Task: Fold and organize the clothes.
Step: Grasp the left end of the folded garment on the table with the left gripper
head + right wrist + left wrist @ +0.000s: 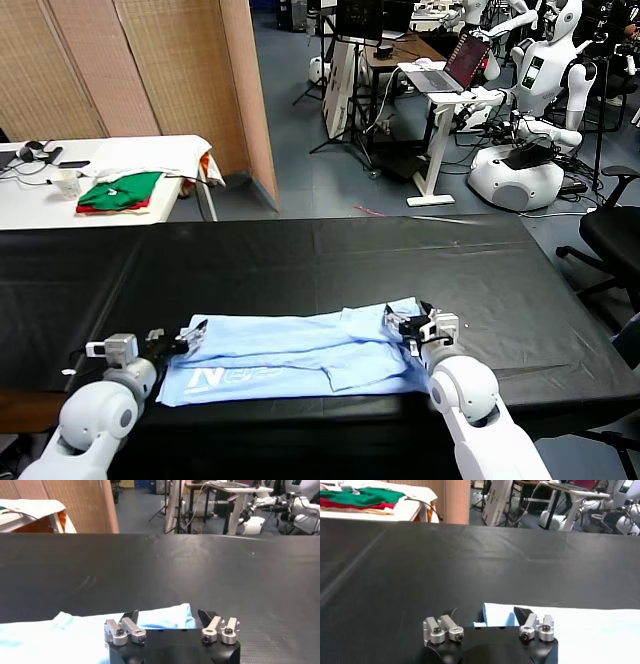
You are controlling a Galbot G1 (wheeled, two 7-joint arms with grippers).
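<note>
Here, the pale light-blue T-shirt [300,355] lies partly folded and flat along the near edge of the black-covered counter [300,260], white lettering showing near its left end. The left hand [172,342] sits at the shirt's left end and the right hand [415,330] at its right end, each low over the cloth with fingers [522,615] parted; neither grips fabric. Green and red folded garments [120,192] rest on a white table [140,155] beyond the counter's far left corner.
</note>
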